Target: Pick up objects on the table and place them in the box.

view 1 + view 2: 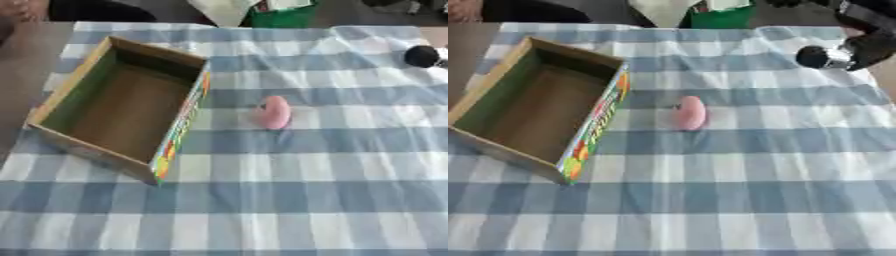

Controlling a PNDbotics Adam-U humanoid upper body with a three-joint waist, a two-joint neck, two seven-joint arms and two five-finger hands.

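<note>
An open cardboard box (pixel 122 102) sits at the left of the checked bench (pixel 332 200). A pink object (pixel 689 113) lies just right of it. At upper right, the right robot hand (pixel 833 56) hovers; its fingers cannot be made out.

Soft, even light falls on the tabletop (pixel 289 200), bright enough with no glare. Both views are blurred throughout, so edges look smeared. The pink object (pixel 274 112) casts only a faint shadow beside it. The inside of the box (pixel 122 107) is dimmer than the cloth. The far edge behind the tabletop is dark and indistinct.
</note>
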